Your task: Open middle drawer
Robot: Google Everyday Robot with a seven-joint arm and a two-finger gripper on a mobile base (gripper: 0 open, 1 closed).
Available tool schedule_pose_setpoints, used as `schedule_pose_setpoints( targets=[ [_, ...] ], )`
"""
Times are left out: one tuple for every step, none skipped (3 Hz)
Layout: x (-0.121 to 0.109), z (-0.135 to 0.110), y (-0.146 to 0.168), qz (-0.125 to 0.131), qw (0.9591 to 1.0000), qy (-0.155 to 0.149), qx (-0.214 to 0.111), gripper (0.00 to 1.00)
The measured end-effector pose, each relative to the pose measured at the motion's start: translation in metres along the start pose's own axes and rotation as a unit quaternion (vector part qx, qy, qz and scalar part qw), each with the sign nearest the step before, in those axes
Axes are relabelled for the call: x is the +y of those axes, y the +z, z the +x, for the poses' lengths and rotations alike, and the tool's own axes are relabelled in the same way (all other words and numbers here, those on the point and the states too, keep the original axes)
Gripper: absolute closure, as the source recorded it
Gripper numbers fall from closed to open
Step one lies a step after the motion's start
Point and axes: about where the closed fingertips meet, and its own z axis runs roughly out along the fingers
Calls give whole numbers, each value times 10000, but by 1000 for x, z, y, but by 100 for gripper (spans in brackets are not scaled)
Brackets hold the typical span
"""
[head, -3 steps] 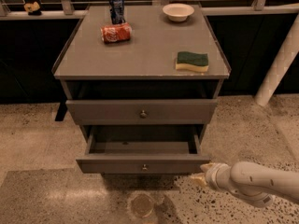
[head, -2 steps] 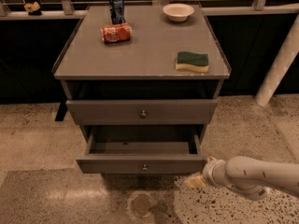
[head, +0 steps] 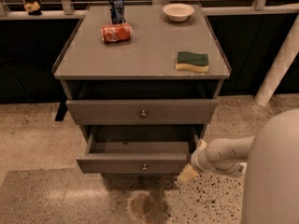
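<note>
The middle drawer (head: 135, 163) is a grey flat front with a small round knob (head: 144, 167). It stands pulled out well past the cabinet, and its plain grey inside (head: 140, 139) shows empty. Above it, the taller-fronted drawer (head: 140, 111) sits only slightly forward. My gripper (head: 189, 171) is low at the open drawer's right front corner, close beside or touching the front panel, well right of the knob. Its cream tip points down and left. The pale arm (head: 224, 155) runs in from the right.
On the cabinet top (head: 140, 55) lie a crushed red can (head: 116, 32), an upright blue can (head: 117, 8), a white bowl (head: 178, 11) and a green-and-yellow sponge (head: 192, 61). A white post (head: 278, 69) stands at right. The robot's large pale body (head: 273, 171) fills the lower right. The floor is speckled.
My gripper has shifted slightly left toward the drawer's right front corner, and more of the arm and body has come into view at right. The drawer stays pulled out the same amount.
</note>
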Motion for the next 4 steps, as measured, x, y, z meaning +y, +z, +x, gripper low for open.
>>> schedule_pose_setpoints(
  targets=[
    [0, 0, 0, 0, 10000, 1, 0, 0],
    [0, 0, 0, 0, 10000, 1, 0, 19],
    [0, 0, 0, 0, 10000, 1, 0, 41],
    [0, 0, 0, -1, 10000, 0, 0, 65]
  ],
)
